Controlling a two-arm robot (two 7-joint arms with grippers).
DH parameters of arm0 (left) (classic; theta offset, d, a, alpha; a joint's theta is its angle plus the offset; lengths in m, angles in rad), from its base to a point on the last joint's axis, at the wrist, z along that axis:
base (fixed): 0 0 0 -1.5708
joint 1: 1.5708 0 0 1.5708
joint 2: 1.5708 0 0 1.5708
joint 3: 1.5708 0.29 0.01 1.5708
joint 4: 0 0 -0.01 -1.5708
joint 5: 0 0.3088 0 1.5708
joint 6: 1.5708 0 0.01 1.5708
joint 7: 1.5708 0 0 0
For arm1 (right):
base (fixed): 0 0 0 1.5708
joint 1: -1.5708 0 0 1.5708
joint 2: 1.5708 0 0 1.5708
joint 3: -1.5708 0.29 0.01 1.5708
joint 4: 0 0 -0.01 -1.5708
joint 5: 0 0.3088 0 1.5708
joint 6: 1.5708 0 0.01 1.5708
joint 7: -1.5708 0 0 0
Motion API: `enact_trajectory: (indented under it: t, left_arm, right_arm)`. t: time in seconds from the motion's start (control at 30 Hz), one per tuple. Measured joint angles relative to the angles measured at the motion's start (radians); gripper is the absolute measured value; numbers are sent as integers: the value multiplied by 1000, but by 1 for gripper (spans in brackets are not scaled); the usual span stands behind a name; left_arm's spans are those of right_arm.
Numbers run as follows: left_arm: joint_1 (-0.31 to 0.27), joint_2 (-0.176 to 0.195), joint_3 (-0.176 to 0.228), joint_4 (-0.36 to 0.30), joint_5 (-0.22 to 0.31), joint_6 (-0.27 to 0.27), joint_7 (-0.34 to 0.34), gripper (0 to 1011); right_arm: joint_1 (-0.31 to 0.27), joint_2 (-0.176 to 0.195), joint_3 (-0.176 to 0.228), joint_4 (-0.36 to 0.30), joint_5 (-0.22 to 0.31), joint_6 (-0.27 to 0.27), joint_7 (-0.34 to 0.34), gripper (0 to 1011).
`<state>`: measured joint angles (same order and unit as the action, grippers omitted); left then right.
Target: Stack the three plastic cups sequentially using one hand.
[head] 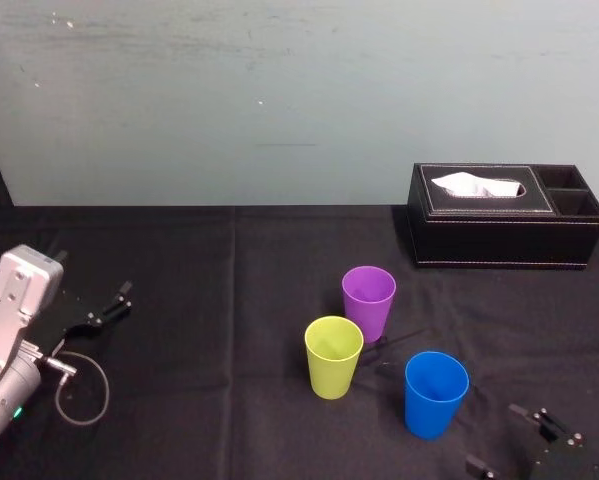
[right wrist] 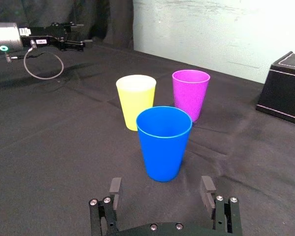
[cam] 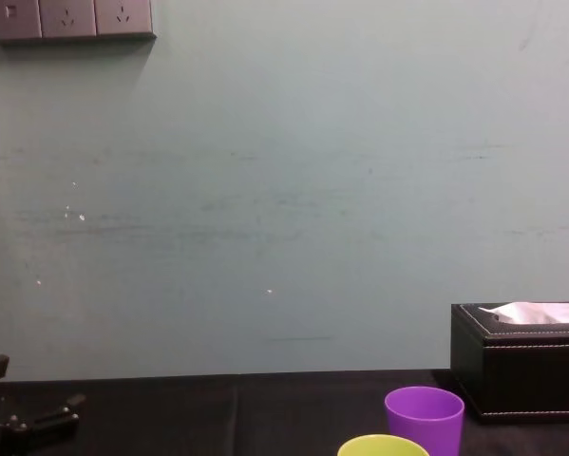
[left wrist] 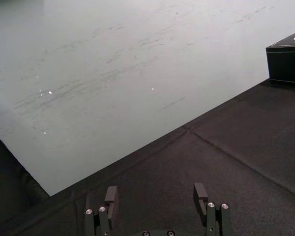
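**Tabletop.** One tabletop, covered in black cloth, carries all the items. It runs up to a pale wall.

**Tissue box.** One black tissue box stands at the far right of the tabletop, behind the cups. It appears to be set back there to keep it out of the working zone.

**Left arm.** One silver-grey left arm lies at the left edge of the tabletop, well apart from the cups. A grey cable loops beside it.

**Cups.** There are three cups, one of each colour. All stand upright with the mouth up, in a loose cluster right of centre.
- The purple cup is farthest from the robot.
- The yellow-green cup is just beside it, nearer and to the left.
- The blue cup is nearest and to the right, apart from the other two.

No cup sits inside another, so stacking is judged not yet begun. The upright, separated layout likely leaves room for fingers on each side of a cup. The tapered walls should let one cup drop into the next.

**Grippers.** There are two grippers.
- The right gripper is low over the tabletop, just in front of the blue cup. Its fingers are spread wide and hold nothing, and the cup is centred ahead of the gap.
- The left gripper points toward the wall. Its fingers are also wide apart and hold nothing.
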<state>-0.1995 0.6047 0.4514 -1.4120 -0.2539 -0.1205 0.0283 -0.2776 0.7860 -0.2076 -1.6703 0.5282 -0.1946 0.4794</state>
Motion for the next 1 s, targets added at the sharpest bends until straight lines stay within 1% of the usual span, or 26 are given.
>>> enact_trajectory:
  t: [0.23, 0.27, 0.43, 0.7, 1.0]
  left_arm:
    - [0, 0, 0, 0, 0, 0, 0, 1000]
    - [0, 0, 0, 0, 0, 0, 0, 1000]
    - [0, 0, 0, 0, 0, 0, 0, 1000]
    - [0, 0, 0, 0, 0, 0, 0, 1000]
    - [0, 0, 0, 0, 0, 0, 0, 1000]
  right_arm:
    - [47, -40, -29, 5, -58, 44, -8, 1003]
    - [47, -40, -29, 5, -58, 44, -8, 1003]
    - [70, -69, -34, 6, -77, 69, -16, 1003]
    - [100, -109, -32, 11, -84, 118, -20, 1003]
    - [123, -138, -31, 16, -89, 167, -15, 1003]
